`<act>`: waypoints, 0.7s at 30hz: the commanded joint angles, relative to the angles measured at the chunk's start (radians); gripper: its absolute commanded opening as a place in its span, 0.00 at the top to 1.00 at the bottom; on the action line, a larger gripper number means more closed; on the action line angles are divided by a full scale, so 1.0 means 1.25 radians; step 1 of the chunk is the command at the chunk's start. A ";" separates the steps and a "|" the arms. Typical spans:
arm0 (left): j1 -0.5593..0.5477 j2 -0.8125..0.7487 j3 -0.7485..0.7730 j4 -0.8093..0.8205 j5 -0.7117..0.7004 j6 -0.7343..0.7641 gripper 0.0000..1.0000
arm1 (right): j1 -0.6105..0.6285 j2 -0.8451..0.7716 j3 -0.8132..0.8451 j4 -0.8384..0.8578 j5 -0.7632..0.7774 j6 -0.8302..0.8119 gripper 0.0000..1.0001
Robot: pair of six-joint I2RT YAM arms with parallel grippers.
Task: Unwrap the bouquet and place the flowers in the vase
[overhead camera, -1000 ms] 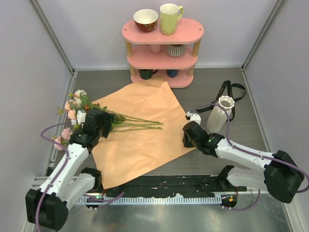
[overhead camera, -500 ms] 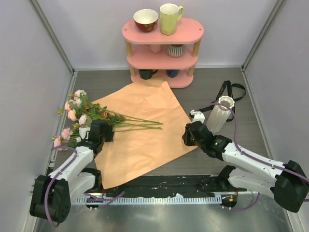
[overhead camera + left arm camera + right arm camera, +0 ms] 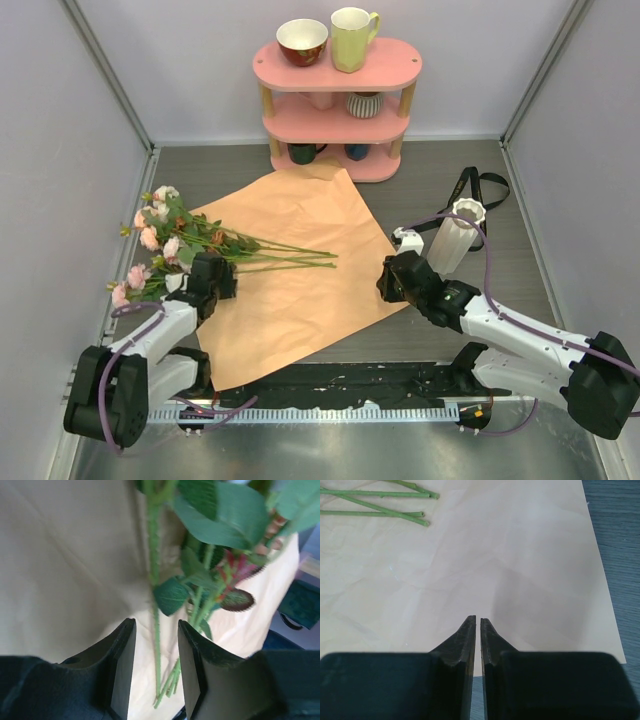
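Jaws: left gripper (image 3: pixel 156 630) apart astride flowers (image 3: pixel 200 575); right gripper (image 3: pixel 478 621) shut, empty. Unwrapped paper (image 3: pixel 290 285) lies flat; vase (image 3: pixel 458 236), 3 o'clock, unfilled.

The wrapping paper (image 3: pixel 290 285) across the middle of the top view is matt tan stuff, lightly creased, and the flowers (image 3: pixel 220 515) on it look plastic, with finely bristly green stems and veined, cloth-like leaves. The vase (image 3: pixel 455 237) at right centre is ribbed white with a dull finish, on a matt dark grey table (image 3: pixel 430 170) with a wood-grain look. Up top the pink shelf (image 3: pixel 330 76) looks smooth and painted with bare wood posts, the mug (image 3: pixel 352 38) and bowl (image 3: pixel 301 41) on it are glossy, and the fingers (image 3: pixel 460 650) of the right gripper (image 3: pixel 478 621) are matt black plastic.
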 commanded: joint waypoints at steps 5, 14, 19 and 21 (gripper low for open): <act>0.004 0.082 -0.019 0.097 -0.053 -0.038 0.63 | -0.002 -0.015 0.001 0.036 0.002 -0.011 0.86; 0.004 0.197 -0.037 0.226 -0.022 -0.059 0.78 | -0.002 -0.007 0.001 0.040 0.003 -0.016 0.86; 0.004 0.147 -0.038 0.188 -0.026 -0.028 1.00 | -0.002 -0.011 0.006 0.033 0.005 -0.021 0.86; 0.006 0.082 -0.041 0.133 -0.034 -0.013 1.00 | -0.002 -0.016 0.005 0.032 0.008 -0.022 0.86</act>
